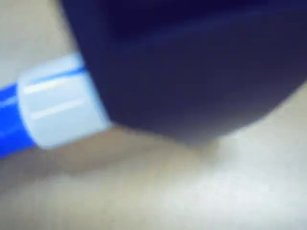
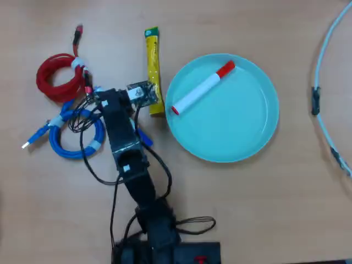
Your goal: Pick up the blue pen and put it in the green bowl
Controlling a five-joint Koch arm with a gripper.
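The blue pen point(image 1: 60, 106) fills the left of the blurred wrist view, its blue end at the far left and its white barrel running under a dark jaw. In the overhead view only a short blue piece of it point(image 2: 144, 137) shows, beside the arm's right side on the table. My gripper point(image 2: 114, 100) sits low over the pen, left of the green bowl point(image 2: 242, 129). Only one jaw shows, so whether it grips is unclear. The bowl lies on the table at centre right.
A white marker with a red cap point(image 2: 201, 91) lies in the bowl. A yellow stick sachet point(image 2: 154, 71) lies between gripper and bowl. Coiled red point(image 2: 55, 77) and blue point(image 2: 74, 135) cables lie left of the arm. A white cable point(image 2: 324, 82) curves along the right edge.
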